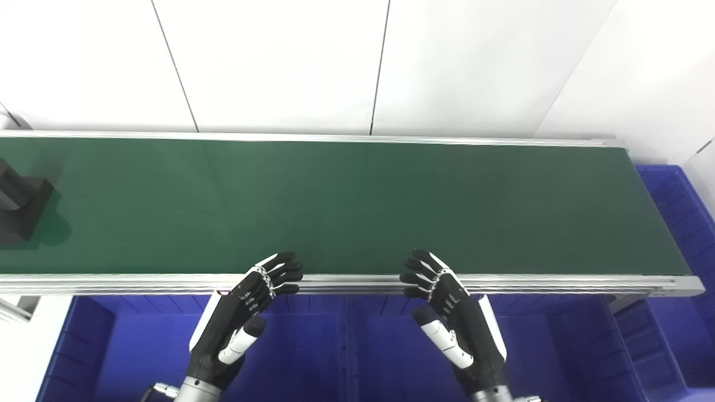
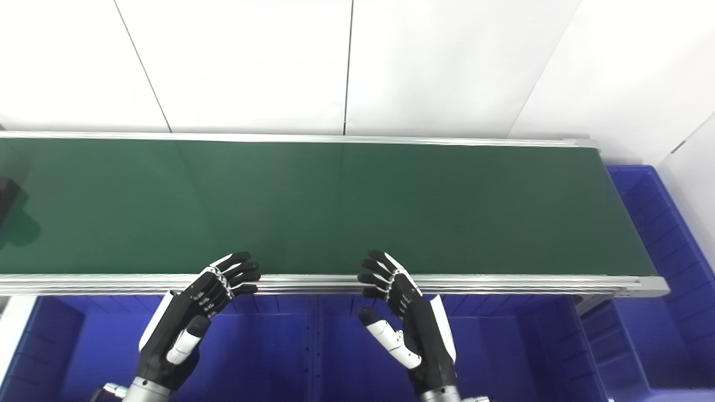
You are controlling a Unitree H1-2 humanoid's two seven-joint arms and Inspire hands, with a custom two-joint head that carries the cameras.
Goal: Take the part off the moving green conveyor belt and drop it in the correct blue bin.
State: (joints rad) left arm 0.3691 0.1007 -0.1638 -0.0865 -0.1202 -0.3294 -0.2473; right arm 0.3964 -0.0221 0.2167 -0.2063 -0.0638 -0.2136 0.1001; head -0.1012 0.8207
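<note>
A white panelled wall (image 1: 279,61) is filling the top of the view, crossed by thin dark seams. Below it the green conveyor belt (image 1: 357,206) is stretching across nearly the full width, its surface bare along the middle and right, edged by a silver rail (image 1: 346,283) on the near side and a thinner one on the far side. Blue bins (image 1: 357,352) are sitting under the near edge of the belt, a divider running down between two of them, and another blue bin (image 1: 678,223) is standing just past the belt's right end. The dark part (image 1: 19,206), a blocky black piece cut off by the left border, is lying on the belt at the far left, well apart from both hands and casting a shadow on the green. The left hand (image 1: 240,318) and the right hand (image 1: 455,315) are hovering over the bins with palms turned down, each holding nothing. Their fingers (image 1: 282,268) are lying spread and slightly curled, the tips reaching over the near rail, while the white thumbs are pointing inward, apart from the rest.
</note>
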